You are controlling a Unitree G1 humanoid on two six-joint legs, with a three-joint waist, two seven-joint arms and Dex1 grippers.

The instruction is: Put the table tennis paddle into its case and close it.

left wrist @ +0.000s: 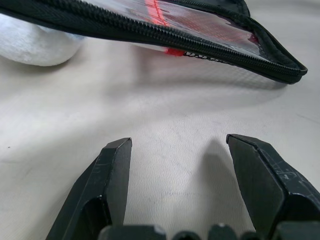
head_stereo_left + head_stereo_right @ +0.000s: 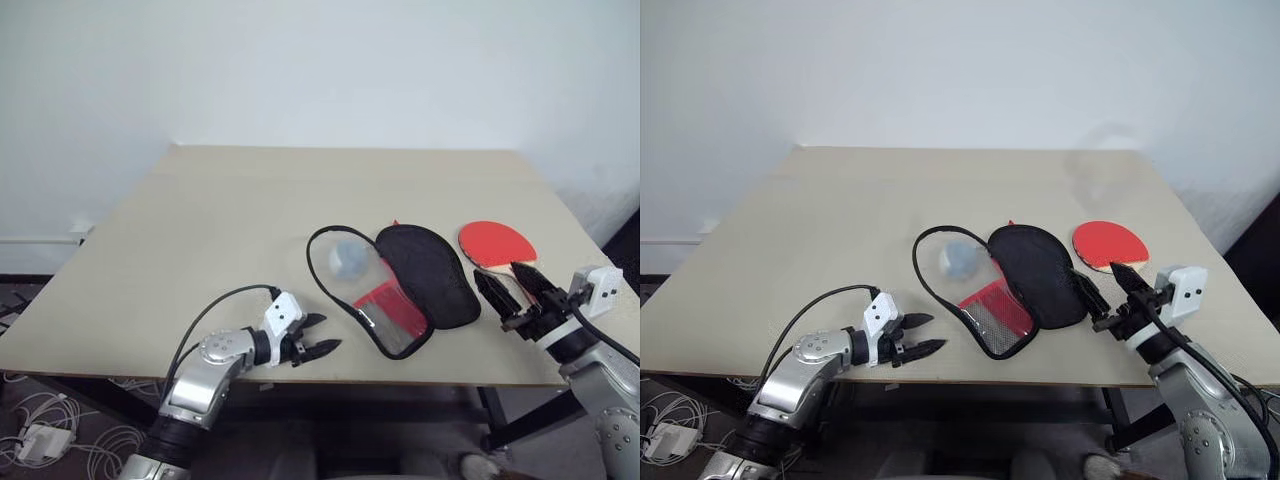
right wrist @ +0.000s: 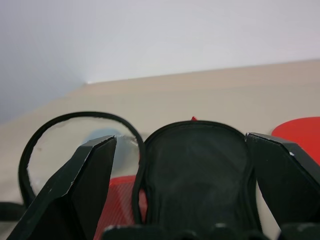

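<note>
The case point(image 2: 400, 300) lies unzipped and spread flat mid-table: a black half point(image 2: 432, 272) on the right, and on the left a black-trimmed half with a see-through pocket and a red patch. The table tennis paddle point(image 2: 495, 242) rests red face up just right of the case, its pale handle pointing toward the near edge. My right gripper point(image 2: 497, 270) hovers open over that handle, holding nothing. My left gripper point(image 2: 330, 332) is open near the front edge, left of the case, with bare table between its fingers point(image 1: 115, 170).
A pale grey lump point(image 2: 347, 258) sits at the case's left half. The table point(image 2: 220, 230) is bare to the left and behind. Its front edge runs close under both grippers. Cables point(image 2: 40, 435) lie on the floor at the left.
</note>
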